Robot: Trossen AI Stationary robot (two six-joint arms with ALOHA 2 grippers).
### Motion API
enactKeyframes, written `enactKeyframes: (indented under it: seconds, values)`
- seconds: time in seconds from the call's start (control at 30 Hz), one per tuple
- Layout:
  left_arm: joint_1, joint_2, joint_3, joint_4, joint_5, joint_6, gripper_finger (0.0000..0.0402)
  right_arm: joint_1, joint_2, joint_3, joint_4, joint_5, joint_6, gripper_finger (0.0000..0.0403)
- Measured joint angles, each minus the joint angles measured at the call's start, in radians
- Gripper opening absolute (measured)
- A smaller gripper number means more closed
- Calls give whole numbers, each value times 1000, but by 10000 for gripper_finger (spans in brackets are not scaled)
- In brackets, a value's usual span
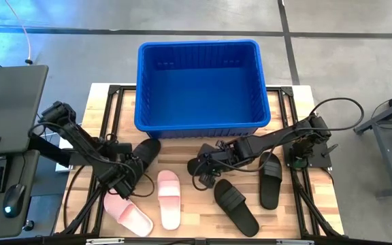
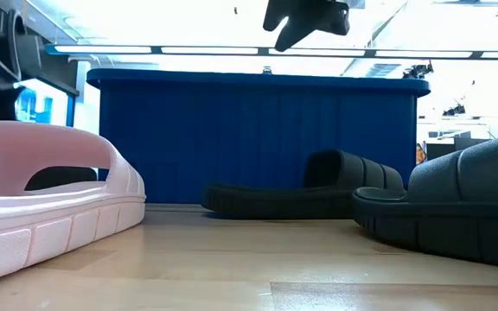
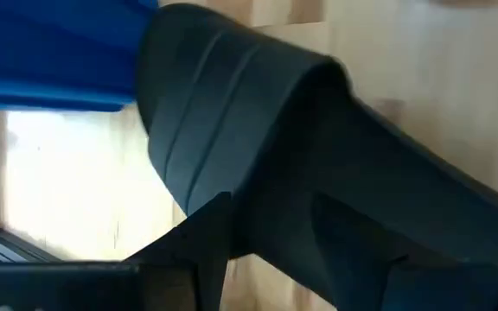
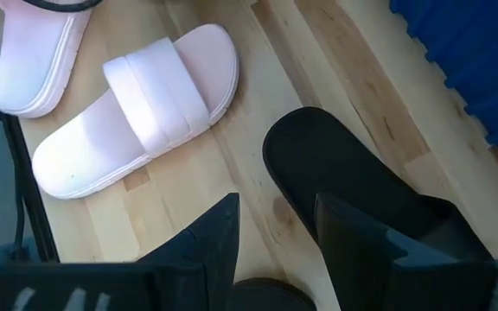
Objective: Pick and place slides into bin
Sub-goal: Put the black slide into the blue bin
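Observation:
The blue bin (image 1: 140, 88) stands at the table's far middle. My left gripper (image 1: 126, 173) is part open over a black slide (image 1: 146, 151) that lies slanting near the bin's near-left corner. My right gripper (image 1: 206, 170) is open. It hangs above the table (image 2: 305, 19) over another black slide (image 4: 344, 173), which rests sole-down on the wood (image 2: 301, 194). Two pink slides (image 1: 169, 199) (image 1: 128, 214) and two more black slides (image 1: 237, 206) (image 1: 271, 180) lie flat nearer the front edge. My left gripper has the black slide's near-left end below its two parted fingers (image 3: 204, 246). The wide strap (image 3: 232, 104) shows just beyond them. The fingers are above the slide, coming from the table's near-left. The gripper has not yet closed on the slide, and the slide is not lifted.
The bin holds nothing that shows. A black frame runs round the table top (image 1: 114, 116). A desk with a keyboard and mouse (image 1: 9, 197) stands off the left edge. Bare wood lies between the bin and the slides (image 1: 182, 143).

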Motion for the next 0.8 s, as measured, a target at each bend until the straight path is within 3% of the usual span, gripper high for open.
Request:
enactKeyframes:
  seconds: [0.47, 0.57, 0.67, 0.8]
  values:
    - [9, 4, -62, 14, -159, -157, 150, -16, 0, -1, 4, 0, 49, 145]
    - [45, 16, -62, 16, -141, -155, 145, -20, 0, -1, 14, 0, 50, 145]
    - [85, 46, -62, 25, -129, -146, 111, -20, 0, -1, 32, 6, 47, 145]
    - [126, 56, -54, 76, -89, -130, 21, -20, 0, -1, 48, 22, 47, 145]
